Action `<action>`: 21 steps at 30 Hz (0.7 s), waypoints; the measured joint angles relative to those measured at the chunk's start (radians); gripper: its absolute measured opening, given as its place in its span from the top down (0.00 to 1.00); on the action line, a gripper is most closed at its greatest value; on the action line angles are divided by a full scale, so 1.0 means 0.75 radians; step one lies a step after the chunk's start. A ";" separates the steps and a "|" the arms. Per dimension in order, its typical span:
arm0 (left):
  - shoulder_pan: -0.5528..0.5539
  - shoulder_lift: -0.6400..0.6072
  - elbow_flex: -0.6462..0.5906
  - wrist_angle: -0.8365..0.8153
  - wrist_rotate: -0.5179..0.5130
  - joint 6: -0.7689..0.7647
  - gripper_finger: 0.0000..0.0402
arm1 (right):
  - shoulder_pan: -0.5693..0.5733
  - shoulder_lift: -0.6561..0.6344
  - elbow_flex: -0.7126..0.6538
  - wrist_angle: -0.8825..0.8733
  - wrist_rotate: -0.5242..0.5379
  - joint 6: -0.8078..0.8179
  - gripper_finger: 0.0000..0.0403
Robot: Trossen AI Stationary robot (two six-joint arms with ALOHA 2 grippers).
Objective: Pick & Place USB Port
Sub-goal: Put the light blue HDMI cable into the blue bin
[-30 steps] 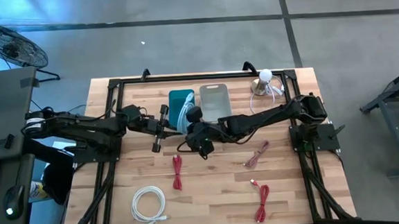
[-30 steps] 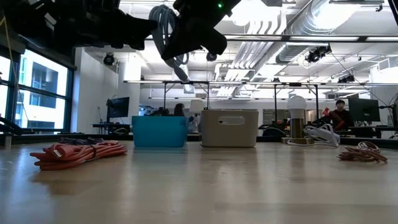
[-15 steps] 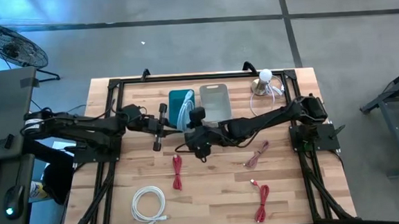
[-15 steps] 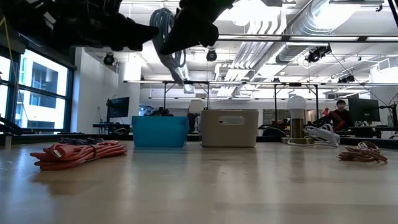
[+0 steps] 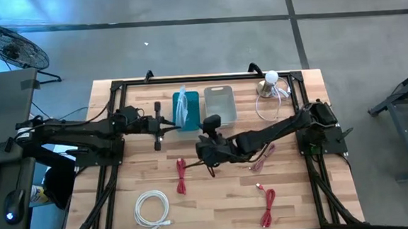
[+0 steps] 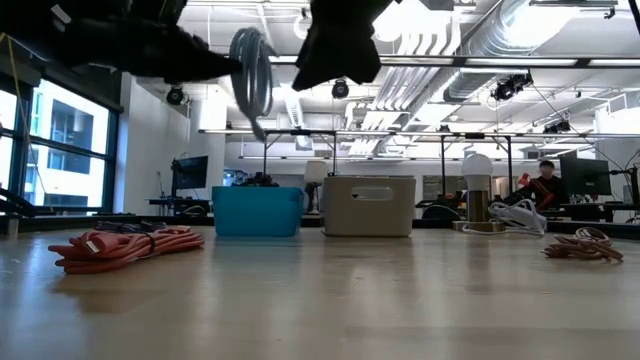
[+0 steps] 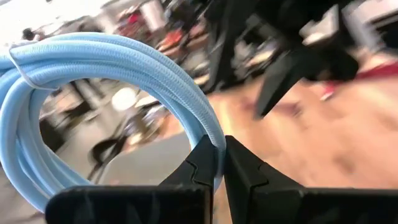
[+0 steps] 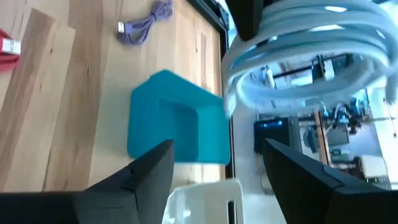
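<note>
A light blue coiled USB cable [image 5: 182, 106] hangs in the air over the teal bin [image 5: 188, 119] at the far middle of the table. My left gripper [image 5: 167, 123] reaches in from the table's left and is shut on it. In the low view the coil [image 6: 250, 85] stands edge-on, high above the table. My right gripper [image 5: 210, 128] is just right of the teal bin, near the grey bin [image 5: 219, 103]. It is open with nothing between its fingers [image 8: 149, 174], and the coil [image 8: 305, 43] hangs beyond them. My left gripper pinches the coil's bundled strands on one side of the loop [image 7: 208, 134] between its two fingers. The fingers come in about level from the table's left and lie across the strands. The coil stands out beyond the fingertips, lifted clear above the teal bin.
Two red cable bundles [image 5: 181, 176] [image 5: 268, 206], a white coil [image 5: 153, 206] and a purple cable [image 5: 263, 157] lie on the near half. A white lamp with its cord [image 5: 270, 85] stands at the far right. A dark frame [image 5: 187, 78] edges the table.
My right gripper has opened, let go of the light blue coil and drawn back slightly toward the table's right. The coil stays in my left gripper, has turned edge-on in the low view and has shifted a little toward the far edge, over the teal bin.
</note>
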 joint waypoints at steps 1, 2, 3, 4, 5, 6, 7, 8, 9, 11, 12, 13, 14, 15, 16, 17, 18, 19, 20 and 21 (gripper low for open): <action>0.000 -0.016 0.000 -0.036 -0.049 0.019 0.98 | 0.005 -0.002 -0.001 -0.025 0.007 0.027 0.41; 0.000 -0.027 0.000 -0.069 -0.094 0.036 0.98 | 0.009 -0.005 -0.001 -0.047 0.006 0.054 0.41; 0.000 -0.034 0.000 -0.093 -0.135 0.056 0.98 | 0.011 -0.012 -0.001 -0.069 0.007 0.082 0.42; 0.000 -0.039 0.000 -0.117 -0.184 0.077 0.98 | 0.015 -0.020 -0.001 -0.098 0.006 0.111 0.42; 0.000 -0.040 0.000 -0.142 -0.228 0.093 0.98 | 0.018 -0.027 -0.001 -0.119 0.005 0.143 0.42; 0.000 -0.040 0.000 -0.158 -0.278 0.103 0.98 | 0.019 -0.039 -0.001 -0.142 -0.001 0.174 0.43; 0.000 -0.040 0.000 -0.173 -0.330 0.110 0.98 | 0.019 -0.051 -0.001 -0.170 -0.013 0.205 0.43; 0.000 -0.039 -0.001 -0.183 -0.390 0.110 0.98 | 0.019 -0.065 -0.001 -0.192 -0.025 0.233 0.43; 0.000 -0.035 -0.001 -0.186 -0.450 0.105 0.98 | 0.018 -0.083 -0.002 -0.215 -0.047 0.262 0.43; 0.000 -0.020 -0.001 -0.187 -0.551 0.086 0.98 | 0.017 -0.116 -0.002 -0.234 -0.089 0.317 0.43; 0.000 -0.012 -0.001 -0.187 -0.591 0.086 0.98 | 0.017 -0.132 -0.002 -0.246 -0.112 0.333 0.44; 0.000 -0.001 -0.001 -0.183 -0.633 0.084 0.98 | 0.017 -0.146 -0.002 -0.248 -0.127 0.347 0.44; 0.000 0.016 -0.001 -0.165 -0.668 0.083 0.98 | 0.017 -0.161 -0.002 -0.248 -0.149 0.352 0.44; 0.000 0.036 -0.001 -0.141 -0.689 0.083 0.98 | 0.017 -0.175 -0.002 -0.247 -0.170 0.352 0.44; 0.000 0.060 -0.001 -0.119 -0.701 0.083 0.98 | 0.017 -0.186 -0.002 -0.246 -0.183 0.352 0.44; 0.000 0.085 -0.001 -0.092 -0.703 0.083 0.98 | 0.017 -0.196 -0.002 -0.243 -0.196 0.354 0.44; 0.000 0.116 -0.001 -0.053 -0.702 0.083 0.98 | 0.018 -0.204 -0.002 -0.240 -0.210 0.357 0.44; 0.000 0.152 -0.001 -0.011 -0.702 0.083 0.98 | 0.018 -0.209 -0.002 -0.241 -0.229 0.357 0.44; 0.000 0.188 0.004 0.018 -0.701 0.083 0.98 | 0.017 -0.213 -0.002 -0.242 -0.247 0.357 0.44; 0.000 0.227 0.016 0.026 -0.701 0.083 0.98 | 0.016 -0.216 -0.002 -0.242 -0.262 0.355 0.44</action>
